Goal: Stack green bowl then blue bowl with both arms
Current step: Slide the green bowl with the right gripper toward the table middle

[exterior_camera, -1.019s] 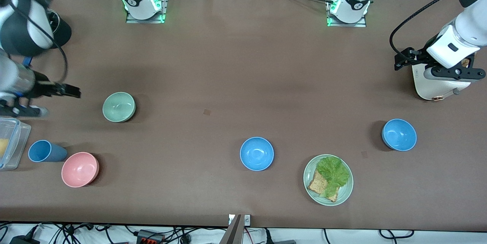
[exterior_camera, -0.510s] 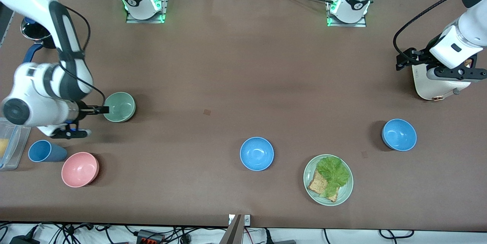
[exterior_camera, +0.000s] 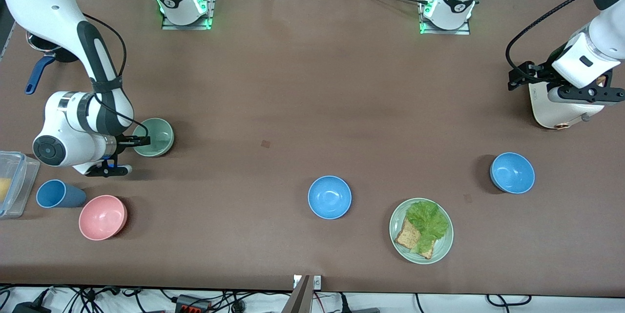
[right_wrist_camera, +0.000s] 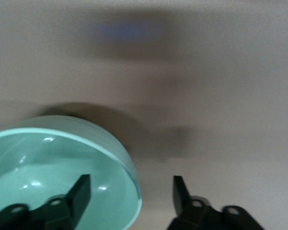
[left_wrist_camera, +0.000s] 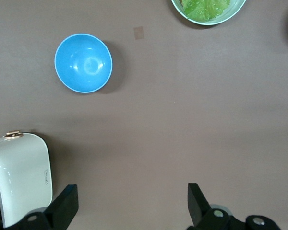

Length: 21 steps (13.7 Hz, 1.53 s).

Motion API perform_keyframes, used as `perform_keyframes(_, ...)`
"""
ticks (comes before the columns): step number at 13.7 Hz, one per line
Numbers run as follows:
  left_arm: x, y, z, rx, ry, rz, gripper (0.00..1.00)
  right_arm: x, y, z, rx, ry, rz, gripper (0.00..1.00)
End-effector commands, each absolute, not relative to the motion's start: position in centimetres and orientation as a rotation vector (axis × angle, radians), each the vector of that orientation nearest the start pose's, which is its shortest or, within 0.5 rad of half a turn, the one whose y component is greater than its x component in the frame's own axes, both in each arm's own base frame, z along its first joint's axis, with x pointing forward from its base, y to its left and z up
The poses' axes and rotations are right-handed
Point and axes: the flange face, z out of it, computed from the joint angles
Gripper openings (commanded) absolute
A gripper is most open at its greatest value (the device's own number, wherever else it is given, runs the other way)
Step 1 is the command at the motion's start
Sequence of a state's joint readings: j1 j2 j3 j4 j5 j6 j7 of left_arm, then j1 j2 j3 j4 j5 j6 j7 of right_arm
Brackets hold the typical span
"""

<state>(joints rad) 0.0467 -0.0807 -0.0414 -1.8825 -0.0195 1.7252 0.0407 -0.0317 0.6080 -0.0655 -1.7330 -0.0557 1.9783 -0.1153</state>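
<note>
Right gripper at the green bowl; left arm waits over the toaster.

From the front I see the green bowl on the bench toward the right arm's end, with my right gripper at its rim at about 9 o'clock. The right wrist view shows the fingers apart, one inside the bowl and one outside, straddling the rim. The blue bowl sits mid-bench, nearer the front camera, and its twin lies toward the left arm's end. My left gripper hovers over the toaster with fingers spread wide; its wrist view shows that twin, the plate edge and the toaster's end. The pink bowl and cup show only from the front.
</note>
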Motion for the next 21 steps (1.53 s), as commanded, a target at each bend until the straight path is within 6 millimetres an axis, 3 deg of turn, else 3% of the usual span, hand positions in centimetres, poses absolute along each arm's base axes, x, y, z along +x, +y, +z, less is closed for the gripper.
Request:
perform_keyframes(1, 53.3, 0.3, 53.8, -3.174, 0.031, 0.130, 1.00, 61.5, -6.8, 21.3, -3.130, -0.137, 0.579, 0.13)
perform_keyframes(3, 53.3, 0.2, 53.7, -3.174, 0.033, 0.133, 1.00, 61.5, -6.6, 21.3, -3.129, -0.142, 0.584, 0.00)
perform_keyframes(6, 53.3, 0.3, 53.7, -3.174, 0.031, 0.135, 1.00, 62.0, -5.2, 21.9, -3.123, -0.166, 0.565, 0.00)
perform_keyframes(7, 53.3, 0.3, 53.7, -3.174, 0.031, 0.135, 1.00, 62.4, -4.2, 22.7, -3.119, -0.189, 0.538, 0.00)
perform_keyframes(8, 53.3, 0.3, 53.7, -3.174, 0.031, 0.133, 1.00, 63.4, -1.9, 23.9, -3.111, -0.248, 0.487, 0.00)
perform_keyframes(10, 53.3, 0.3, 53.7, -3.174, 0.028, 0.135, 1.00, 64.9, 4.0, 26.7, -3.077, -0.331, 0.446, 0.00)
perform_keyframes(12, 53.3, 0.7, 53.7, -3.175, 0.021, 0.135, 1.00, 65.2, 11.9, 28.4, -3.070, -0.339, 0.403, 0.00)
perform_keyframes(14, 53.4, 1.2, 53.6, -3.177, 0.004, 0.135, 1.00, 63.7, 21.8, 28.0, -3.116, -0.239, 0.395, 0.00)
perform_keyframes(16, 53.5, 1.3, 53.5, -3.177, -0.001, 0.139, 1.00, 61.9, 29.6, 27.0, -3.128, -0.148, 0.398, 0.00)
perform_keyframes(19, 54.4, 2.5, 52.6, -3.177, -0.030, 0.161, 1.00, 59.3, 36.8, 26.0, -3.006, -0.043, 0.472, 0.00)
perform_keyframes(21, 55.4, 4.2, 50.7, -3.176, -0.076, 0.206, 1.00, 57.9, 40.0, 25.0, -3.003, -0.004, 0.453, 0.00)
